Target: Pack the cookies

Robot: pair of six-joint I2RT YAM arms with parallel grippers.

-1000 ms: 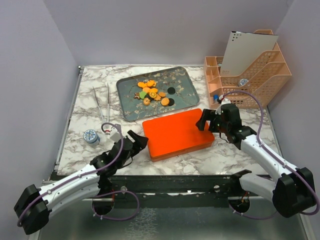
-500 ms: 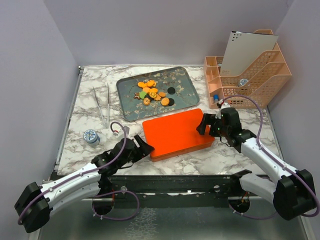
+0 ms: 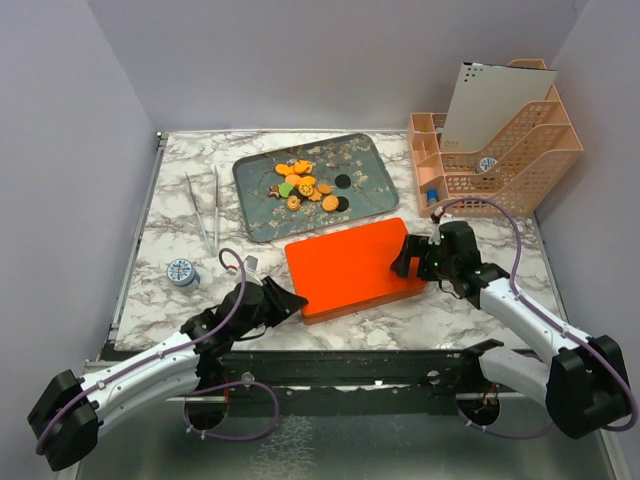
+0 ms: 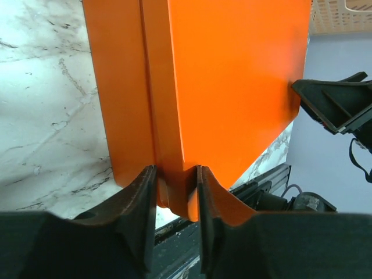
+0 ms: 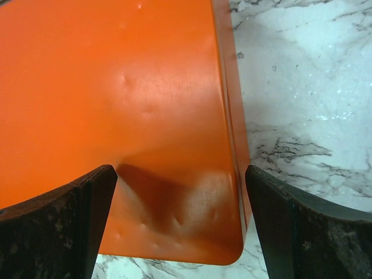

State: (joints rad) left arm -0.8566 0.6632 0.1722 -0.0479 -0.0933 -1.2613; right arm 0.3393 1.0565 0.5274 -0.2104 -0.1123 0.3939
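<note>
The cookies (image 3: 305, 185), mostly round orange ones with green and black among them, lie heaped on a grey patterned tray (image 3: 370, 175) at the back. In front of it a closed orange box (image 3: 350, 265) rests flat on the marble table. My left gripper (image 3: 290, 298) has its fingers pressed on both sides of the box's near left corner (image 4: 177, 192). My right gripper (image 3: 408, 255) hangs open over the box's right end. Its two fingers stand wide apart above the lid (image 5: 163, 116), holding nothing.
Two tweezers (image 3: 205, 210) lie left of the tray. A small round blue-topped container (image 3: 181, 272) stands near the left edge. At the back right stands a pink mesh organiser (image 3: 495, 150) with a white sheet in it.
My left gripper slid right to the box's near left corner and shut on it. My right gripper sank a little over the box's right end, still open.
</note>
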